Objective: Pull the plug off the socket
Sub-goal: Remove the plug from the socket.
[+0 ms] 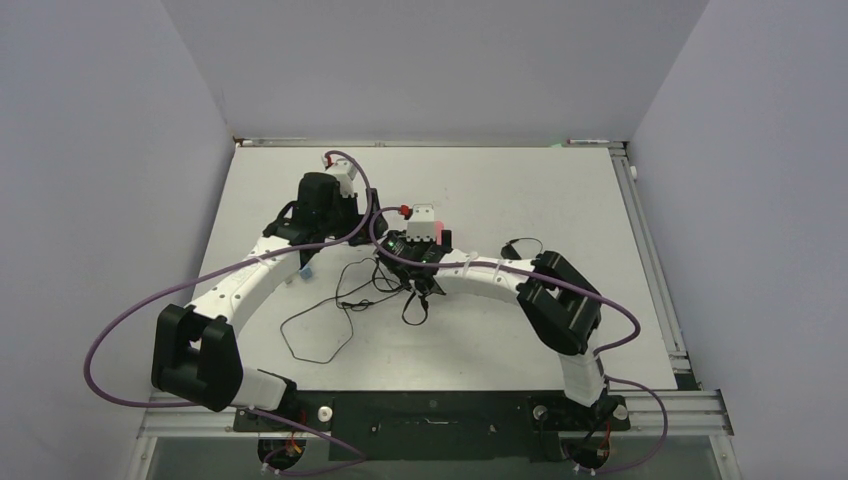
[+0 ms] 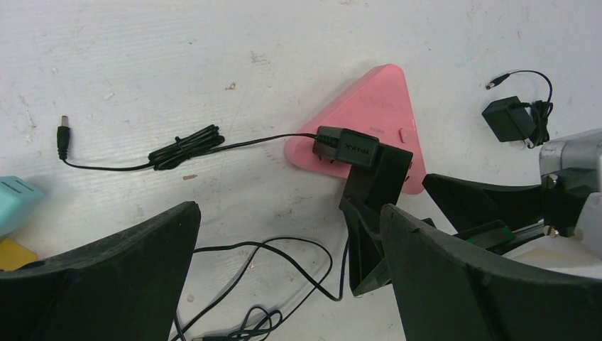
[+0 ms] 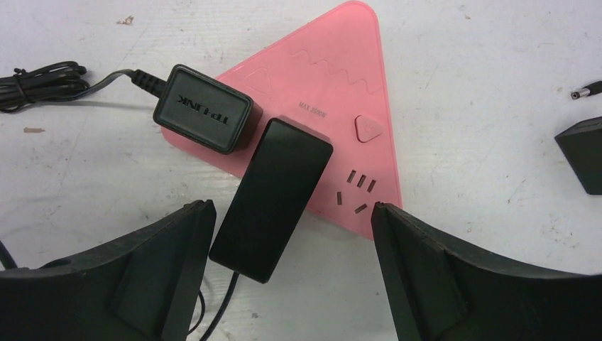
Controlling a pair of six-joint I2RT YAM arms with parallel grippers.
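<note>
A pink triangular socket (image 3: 334,78) lies on the white table, also in the top view (image 1: 426,229) and the left wrist view (image 2: 373,99). Two black plugs sit in it: a square TP-LINK plug (image 3: 202,109) and a long black plug (image 3: 273,195), which hangs over the socket's near edge. My right gripper (image 3: 291,209) is open and straddles the long plug, its left finger (image 3: 170,249) close beside it. My left gripper (image 2: 291,234) is open and empty over loose cable, left of the socket. The TP-LINK plug (image 2: 348,145) shows there too.
A loose black adapter (image 2: 510,119) with its cable lies right of the socket. Thin black cables (image 1: 345,300) trail over the table's middle. A cyan block (image 2: 18,202) and a yellow piece (image 2: 11,252) lie at the left. Grey walls surround the table.
</note>
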